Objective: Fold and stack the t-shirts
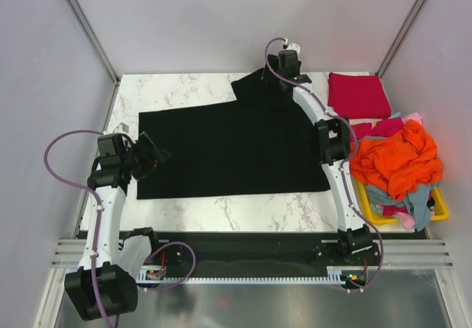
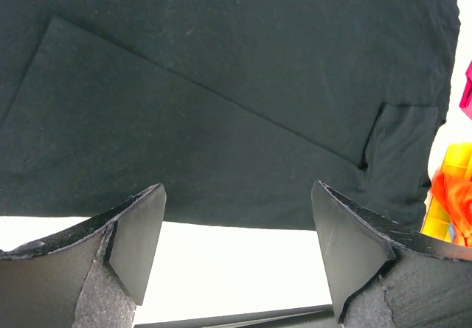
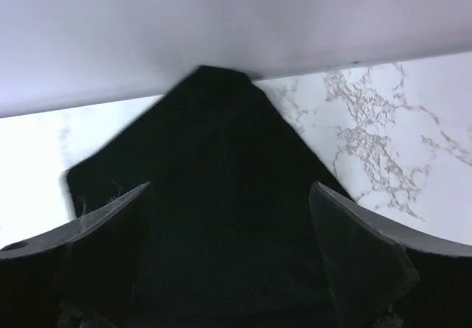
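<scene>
A large black t-shirt [image 1: 228, 147] lies spread flat on the marble table, one sleeve [image 1: 254, 88] reaching toward the back. My left gripper [image 1: 155, 155] hovers at the shirt's left edge, open and empty; in the left wrist view its gripper [image 2: 237, 188] has bare table between the fingers and the black t-shirt [image 2: 221, 85] just past the tips. My right gripper [image 1: 280, 74] hangs over the back sleeve, and the right wrist view shows this gripper [image 3: 230, 186] open above the black cloth [image 3: 221, 217], holding nothing. A folded crimson t-shirt [image 1: 359, 94] lies at the back right.
A yellow basket [image 1: 438, 211] at the right edge holds a heap of orange [image 1: 394, 158], light blue [image 1: 385, 195] and pink [image 1: 413, 117] t-shirts. Grey walls close in the table on the left, back and right. Bare marble [image 1: 243, 210] shows in front of the black shirt.
</scene>
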`<state>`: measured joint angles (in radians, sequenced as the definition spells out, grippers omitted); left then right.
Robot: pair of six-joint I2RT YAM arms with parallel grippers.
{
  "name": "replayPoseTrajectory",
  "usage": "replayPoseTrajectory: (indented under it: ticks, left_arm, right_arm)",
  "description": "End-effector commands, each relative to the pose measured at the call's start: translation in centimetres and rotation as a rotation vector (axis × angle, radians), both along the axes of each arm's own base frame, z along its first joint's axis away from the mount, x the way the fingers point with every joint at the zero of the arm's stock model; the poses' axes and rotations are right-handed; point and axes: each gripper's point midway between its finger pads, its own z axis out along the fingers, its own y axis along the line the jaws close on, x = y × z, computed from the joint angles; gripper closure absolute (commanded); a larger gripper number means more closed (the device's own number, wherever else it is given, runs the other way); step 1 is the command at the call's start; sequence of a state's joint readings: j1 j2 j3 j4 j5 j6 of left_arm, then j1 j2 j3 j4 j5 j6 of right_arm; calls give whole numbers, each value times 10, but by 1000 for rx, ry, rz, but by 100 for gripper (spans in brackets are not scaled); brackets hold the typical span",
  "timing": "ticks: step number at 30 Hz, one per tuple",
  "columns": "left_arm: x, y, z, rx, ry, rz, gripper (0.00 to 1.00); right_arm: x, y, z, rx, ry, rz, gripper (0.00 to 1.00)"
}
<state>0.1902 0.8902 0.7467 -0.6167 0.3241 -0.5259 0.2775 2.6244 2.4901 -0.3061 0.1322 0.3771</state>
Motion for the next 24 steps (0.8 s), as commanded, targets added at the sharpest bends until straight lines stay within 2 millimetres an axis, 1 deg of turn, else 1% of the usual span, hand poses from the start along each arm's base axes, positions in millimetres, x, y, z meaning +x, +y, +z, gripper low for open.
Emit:
replayPoseTrajectory:
  ticks: [1, 2, 3, 4, 5, 6, 7, 10, 13, 14, 15, 17, 18, 19, 20, 21, 22, 23, 24]
  left_arm:
    - [6, -6, 11, 7, -71, -70, 13]
    - [6, -7, 11, 7, -71, -73, 13]
    - [6, -8, 11, 6, -70, -78, 13]
    - [6, -8, 10, 6, -66, -79, 13]
    - [6, -10, 9, 2, -62, -87, 14]
    - [6, -10, 8, 2, -59, -88, 14]
    - [7, -10, 7, 1, -56, -87, 14]
    - [7, -11, 6, -2, -49, -89, 14]
    - [7, -10, 5, -1, -46, -88, 14]
    - [7, -10, 5, 0, -49, -87, 14]
    - [7, -10, 5, 0, -47, -87, 14]
    - [7, -10, 6, 2, -50, -86, 14]
    - [7, -10, 6, 2, -51, -86, 14]
    - [7, -10, 6, 2, -51, -86, 14]
    - [7, -10, 6, 3, -51, -85, 14]
    - [6, -10, 6, 2, -53, -86, 14]
    - [7, -10, 6, 3, -54, -86, 14]
    - [7, -9, 7, 5, -57, -86, 14]
    - [6, -10, 8, 4, -60, -86, 14]
  right_arm:
    - [37, -10, 3, 19, -171, -95, 6]
    - [41, -10, -11, 26, -157, -96, 6]
    - [45, -7, -18, 63, -158, -99, 7]
    - [46, -5, -35, 71, -142, -96, 7]
    - [45, -5, -42, 76, -137, -100, 7]
    - [46, -2, -42, 93, -155, -103, 8]
    - [43, -3, -54, 89, -132, -104, 8]
    - [39, 6, -73, 109, -82, -84, 8]
    - [21, 9, -92, 116, 26, -68, 8]
    - [11, 10, -101, 114, 72, -67, 7]
    - [-6, 6, -111, 102, 131, -71, 6]
    - [-28, 1, -122, 108, 203, -83, 6]
    - [-54, -5, -132, 97, 268, -94, 5]
    - [-68, -9, -136, 98, 299, -102, 5]
    - [-79, -6, -134, 116, 300, -98, 5]
    - [-110, -11, -136, 114, 344, -93, 5]
    - [-123, -11, -134, 112, 354, -83, 5]
    - [-136, -6, -129, 108, 354, -65, 4]
    - [-159, -7, -121, 97, 363, -40, 4]
